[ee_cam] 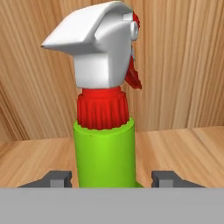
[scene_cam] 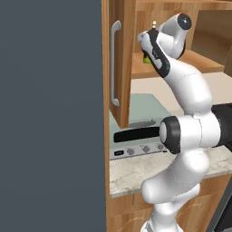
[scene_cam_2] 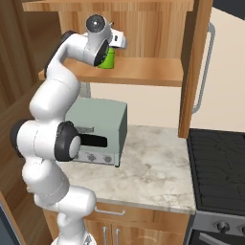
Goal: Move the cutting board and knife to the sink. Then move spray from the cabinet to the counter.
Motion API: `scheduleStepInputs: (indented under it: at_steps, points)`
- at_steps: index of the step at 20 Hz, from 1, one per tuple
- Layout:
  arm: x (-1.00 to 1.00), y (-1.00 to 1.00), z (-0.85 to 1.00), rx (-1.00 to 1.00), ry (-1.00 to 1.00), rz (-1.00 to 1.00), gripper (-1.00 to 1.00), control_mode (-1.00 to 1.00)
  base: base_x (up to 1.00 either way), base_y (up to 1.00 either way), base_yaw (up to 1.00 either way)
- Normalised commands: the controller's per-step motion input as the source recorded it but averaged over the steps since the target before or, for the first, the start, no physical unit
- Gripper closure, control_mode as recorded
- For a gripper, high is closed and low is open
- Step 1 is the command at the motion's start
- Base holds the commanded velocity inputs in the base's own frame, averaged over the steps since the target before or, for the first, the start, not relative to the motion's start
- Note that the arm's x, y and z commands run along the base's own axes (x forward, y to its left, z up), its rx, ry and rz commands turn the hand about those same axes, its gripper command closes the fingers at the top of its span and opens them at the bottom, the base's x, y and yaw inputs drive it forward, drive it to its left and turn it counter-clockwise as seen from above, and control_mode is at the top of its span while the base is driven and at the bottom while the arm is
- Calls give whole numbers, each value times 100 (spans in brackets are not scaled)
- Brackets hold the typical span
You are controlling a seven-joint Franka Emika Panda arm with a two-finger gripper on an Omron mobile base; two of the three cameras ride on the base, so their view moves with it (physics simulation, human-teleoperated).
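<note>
While the spray (ee_cam: 104,148) stands upright on the cabinet (scene_cam_2: 143,72) shelf, the end effector (ee_cam: 112,178) brackets its green body, 2 fingertips (ee_cam: 56,178) spread on either side with visible gaps, not pinching it; a toaster oven (scene_cam_2: 103,127) rests on the surface (scene_cam_2: 153,172) below.

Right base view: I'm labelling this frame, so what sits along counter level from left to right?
toaster oven → bare counter → lower end of the open cabinet door → black stovetop.
</note>
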Motion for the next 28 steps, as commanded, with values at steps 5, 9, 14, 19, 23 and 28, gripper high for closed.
scheduleStepInputs:
  at_steps: [5, 9, 14, 19, 23, 28]
  points:
    - [-75, -29, 2, 0, -2, 1, 100, -100, 0, 0, 0]
    - [-82, -33, 0, 0, -5, 5, 100, -100, 0, 0, 0]
    - [-89, -35, 0, 0, -7, 6, 100, -100, 0, 0, 0]
    - [-93, -35, 0, 0, -8, 6, 100, -100, 0, 0, 0]
    - [-94, -25, -2, 0, -8, 7, 100, -100, 0, 0, 0]
    - [-86, -16, -9, 0, -5, 5, 100, -100, 0, 0, 0]
